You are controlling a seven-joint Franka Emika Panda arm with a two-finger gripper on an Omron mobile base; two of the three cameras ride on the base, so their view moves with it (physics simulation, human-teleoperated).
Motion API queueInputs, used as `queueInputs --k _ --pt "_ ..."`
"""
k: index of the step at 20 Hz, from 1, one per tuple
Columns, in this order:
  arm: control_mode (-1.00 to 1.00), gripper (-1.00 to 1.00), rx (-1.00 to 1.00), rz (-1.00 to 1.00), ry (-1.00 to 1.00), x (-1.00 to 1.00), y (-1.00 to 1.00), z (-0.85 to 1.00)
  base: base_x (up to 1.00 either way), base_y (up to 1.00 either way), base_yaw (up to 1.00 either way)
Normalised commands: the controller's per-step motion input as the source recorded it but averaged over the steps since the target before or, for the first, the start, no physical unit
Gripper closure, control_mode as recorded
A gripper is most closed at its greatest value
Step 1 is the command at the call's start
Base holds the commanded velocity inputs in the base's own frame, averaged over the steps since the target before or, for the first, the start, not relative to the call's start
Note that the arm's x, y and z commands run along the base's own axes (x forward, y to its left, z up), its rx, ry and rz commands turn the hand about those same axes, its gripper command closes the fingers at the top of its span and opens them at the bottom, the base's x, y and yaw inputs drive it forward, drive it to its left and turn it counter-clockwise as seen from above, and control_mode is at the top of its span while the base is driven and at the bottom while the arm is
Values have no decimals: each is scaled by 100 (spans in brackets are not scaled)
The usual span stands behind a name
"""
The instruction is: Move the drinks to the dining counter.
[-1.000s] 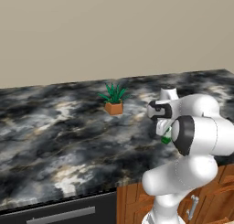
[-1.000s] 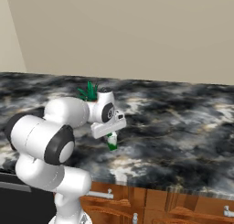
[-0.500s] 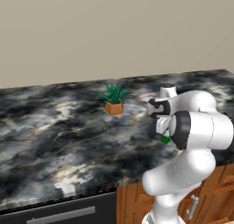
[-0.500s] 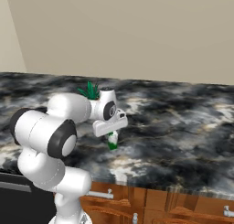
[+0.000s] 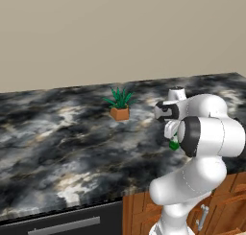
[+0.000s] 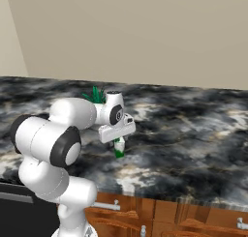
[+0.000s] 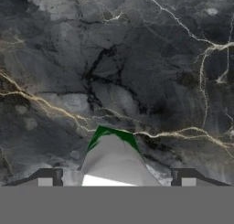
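Note:
A small green bottle (image 7: 114, 150) with a white top stands between my gripper's (image 7: 116, 179) fingertips (image 7: 45, 177), and a gap shows on each side of it. The gripper is open and points down at the dining counter (image 7: 137, 58), a black marble top with pale veins. From the right base the bottle (image 6: 118, 150) hangs just under the white hand, its green base at the marble (image 6: 193, 134), a little tilted. From the left base only a green sliver of the bottle (image 5: 174, 145) peeks past the arm, below the gripper (image 5: 171, 133). The cups are out of view.
A small green plant in an orange pot (image 5: 119, 107) stands on the marble behind and left of the hand, and its leaves (image 6: 94, 95) rise behind the arm. Wooden cabinets (image 6: 160, 216) sit under the counter's front edge (image 5: 72, 200). A beige wall backs the counter.
The jaws have spread apart and let go of the green bottle. The arm has barely shifted, and the bottle stays at the same spot on the counter.

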Motion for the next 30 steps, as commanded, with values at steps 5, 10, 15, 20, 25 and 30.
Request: queueInputs --k 5,10,15,20,25,30 --pt "-100 -100 0 0 0 0 0 0 0 0 0" --pt "-100 -100 0 0 -2 -7 0 22 0 0 0" --pt "-100 -100 0 0 -4 -6 0 50 0 0 0" --pt "-100 -100 0 0 -1 -9 0 44 0 0 0" --pt "-100 -100 0 0 -3 -26 4 24 0 0 0" --pt "-100 -100 0 -8 -16 -36 42 10 0 0 0"
